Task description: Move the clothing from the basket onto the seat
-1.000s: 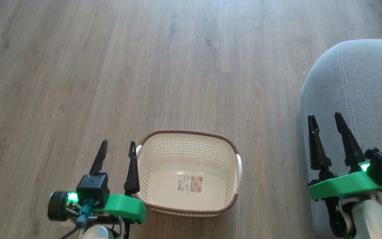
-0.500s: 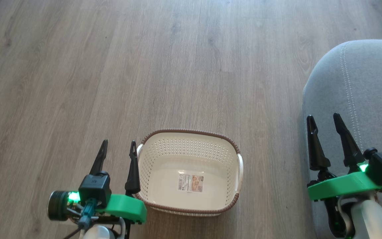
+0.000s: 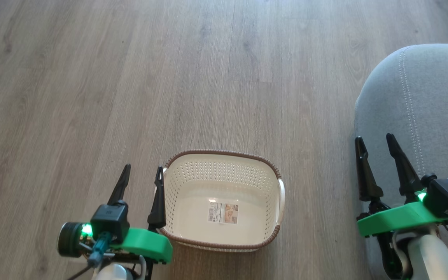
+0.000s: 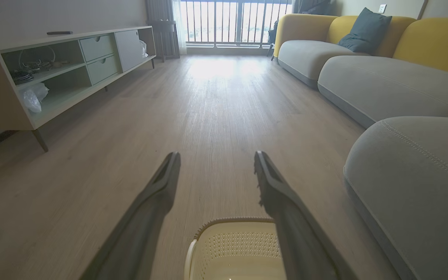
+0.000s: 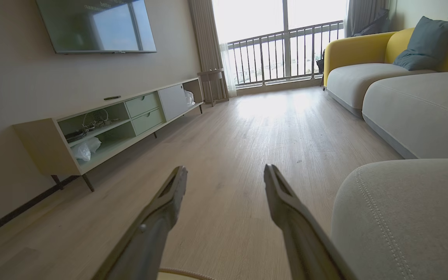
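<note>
Cream basket point(image 3: 220, 175), brown braided rim, holed walls, sticker point(image 3: 223, 213) on its floor, sits just right of the left gripper point(image 3: 143, 167). That gripper gapes, holding nothing. So does the right gripper point(image 3: 373, 137), which hovers over the grey seat's point(image 3: 422, 97) rounded edge. Wide wood floor point(image 3: 169, 77) lies ahead.

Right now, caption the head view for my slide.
Basket, bare but for its sticker, on the wood floor; grey seat to its right; both pairs of jaws open.
</note>
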You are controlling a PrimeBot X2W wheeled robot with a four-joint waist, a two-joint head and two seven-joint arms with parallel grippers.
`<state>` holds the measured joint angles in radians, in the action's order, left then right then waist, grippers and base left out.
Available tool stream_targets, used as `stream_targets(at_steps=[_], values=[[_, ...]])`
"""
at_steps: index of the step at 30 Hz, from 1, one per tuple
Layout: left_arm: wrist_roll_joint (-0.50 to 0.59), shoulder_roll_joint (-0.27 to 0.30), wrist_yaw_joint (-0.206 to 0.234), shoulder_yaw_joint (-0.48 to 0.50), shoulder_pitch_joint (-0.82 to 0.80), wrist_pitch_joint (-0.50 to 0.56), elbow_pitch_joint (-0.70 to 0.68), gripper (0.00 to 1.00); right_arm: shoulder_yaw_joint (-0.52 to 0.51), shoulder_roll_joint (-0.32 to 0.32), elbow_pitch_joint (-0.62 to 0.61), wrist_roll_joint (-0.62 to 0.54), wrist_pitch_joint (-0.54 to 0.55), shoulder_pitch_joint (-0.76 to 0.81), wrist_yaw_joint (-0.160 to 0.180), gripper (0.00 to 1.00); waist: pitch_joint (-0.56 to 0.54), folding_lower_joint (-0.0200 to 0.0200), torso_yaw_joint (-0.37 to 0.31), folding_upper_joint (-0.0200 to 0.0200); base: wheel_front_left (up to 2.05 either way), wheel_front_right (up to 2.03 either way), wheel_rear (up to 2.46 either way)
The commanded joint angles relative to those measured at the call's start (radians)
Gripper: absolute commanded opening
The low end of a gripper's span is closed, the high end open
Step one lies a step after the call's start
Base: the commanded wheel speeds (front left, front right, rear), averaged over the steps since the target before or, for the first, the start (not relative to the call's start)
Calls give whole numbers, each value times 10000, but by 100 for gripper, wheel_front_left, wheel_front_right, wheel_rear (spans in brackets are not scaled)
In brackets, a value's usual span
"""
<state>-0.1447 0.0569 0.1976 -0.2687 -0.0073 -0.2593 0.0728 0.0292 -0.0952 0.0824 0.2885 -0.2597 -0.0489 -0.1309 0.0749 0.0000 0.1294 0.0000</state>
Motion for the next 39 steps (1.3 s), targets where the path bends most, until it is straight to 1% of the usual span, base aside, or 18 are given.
stream_targets(at_steps=[1,10,16,26,30,37,39], values=[[-65,-66,-5,352,-373,-25,-297,100,240,-10,-270,-58,-21,-260,2,100,-2,0,2,0,0,0,0],[-164,-66,-105,501,-319,-25,-267,100,160,-99,-250,67,-21,-258,2,100,-31,0,-7,0,0,0,0],[-165,-66,-395,495,-344,-25,-388,100,195,-69,-237,65,-21,-269,2,100,-18,0,-14,0,0,0,0],[-164,-66,-570,439,-339,-25,-465,100,276,-139,-146,-83,-21,-283,2,100,0,0,5,0,0,0,0],[-16,-66,-567,389,-307,-25,-430,100,299,-133,-116,-99,-21,-272,2,100,-23,0,-8,0,0,0,0],[-46,-66,-994,293,-278,-25,-540,100,363,-104,-48,-121,-21,-271,2,100,-90,0,-85,0,0,0,0],[-103,-66,-1026,314,-256,-25,-573,100,353,-96,-34,-128,-21,-263,2,100,-112,0,-104,0,0,0,0]])
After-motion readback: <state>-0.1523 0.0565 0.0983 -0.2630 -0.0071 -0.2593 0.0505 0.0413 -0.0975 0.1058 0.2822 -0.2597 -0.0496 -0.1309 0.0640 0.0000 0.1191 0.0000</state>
